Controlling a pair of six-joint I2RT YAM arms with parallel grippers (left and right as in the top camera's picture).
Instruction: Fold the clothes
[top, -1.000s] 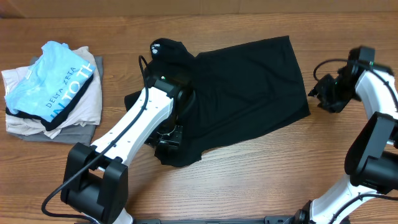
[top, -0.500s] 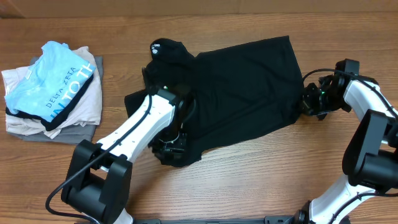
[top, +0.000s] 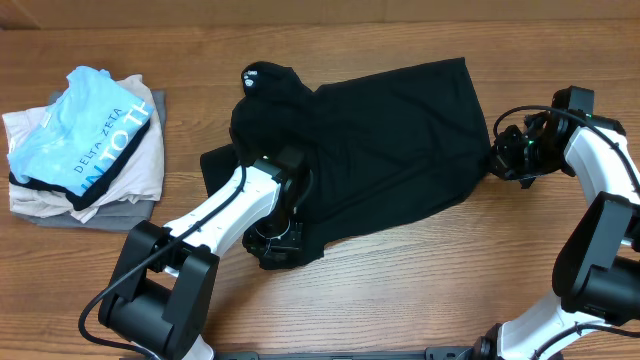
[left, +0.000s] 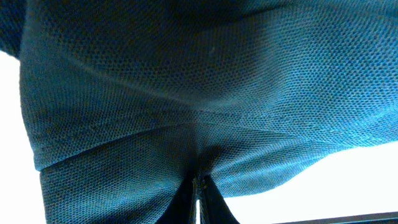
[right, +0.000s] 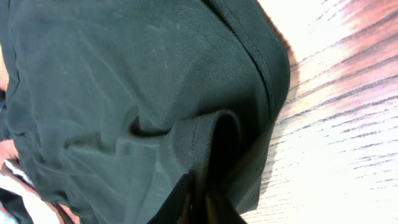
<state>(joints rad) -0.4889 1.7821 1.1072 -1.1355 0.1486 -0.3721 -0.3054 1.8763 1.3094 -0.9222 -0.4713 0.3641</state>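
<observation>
Nearest the robot's base, the left end effector (top: 272, 243) sits low on the near corner of the black shirt (top: 385, 135), where the cloth bunches into a dark lump on the table (top: 420, 300). In its wrist view a hemmed edge funnels down into the closed fingers of the left end effector (left: 200, 194), so it is clenched on the shirt's hem. Holding that corner gives it a point from which the near edge can be lifted and carried over.

Further out on the other side, the right end effector (top: 501, 160) meets the shirt's right-hand edge. Its wrist view shows a seamed fold of fabric rolled up and running into the right end effector (right: 198, 203). Black fingers against black cloth make this hard to read, but it appears clamped on that fold. The two grips lie well apart, which suits stretching the cloth taut before a fold.

Between them the shirt lies mostly flat but askew, not yet folded, with its neck label (top: 251, 76) at the far left end.

Well apart on the left, a pile of folded garments (top: 40, 195), topped by a light-blue shirt (top: 85, 140), lies untouched.
</observation>
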